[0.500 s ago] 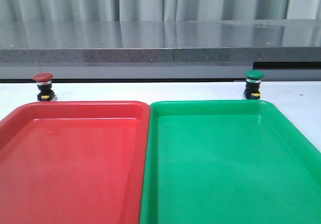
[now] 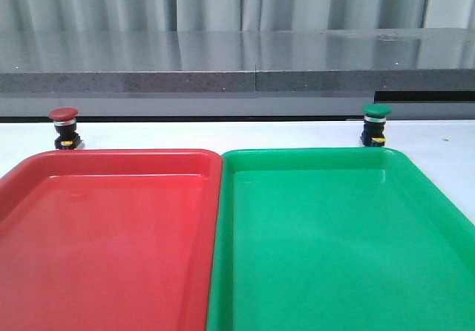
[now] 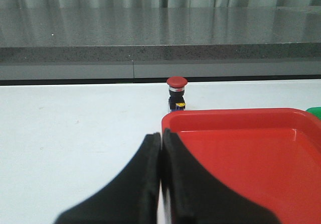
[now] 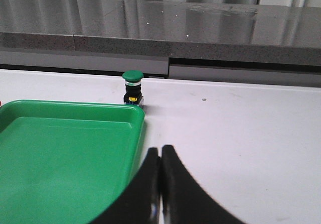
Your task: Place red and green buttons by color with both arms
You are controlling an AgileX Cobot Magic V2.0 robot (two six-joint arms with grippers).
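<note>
The red button [image 2: 64, 128] stands upright on the white table just behind the red tray's far left corner; it also shows in the left wrist view [image 3: 176, 93]. The green button [image 2: 375, 124] stands upright behind the green tray's far right corner, and shows in the right wrist view [image 4: 133, 88]. My left gripper [image 3: 161, 136] is shut and empty, well short of the red button, over the red tray's near corner. My right gripper [image 4: 160, 149] is shut and empty, short of the green button, beside the green tray's edge. Neither arm shows in the front view.
The red tray [image 2: 111, 227] and green tray [image 2: 334, 234] lie side by side, touching, filling the near table. A grey stone ledge [image 2: 237, 71] runs along the back behind the buttons. White table [image 4: 241, 123] lies right of the green tray.
</note>
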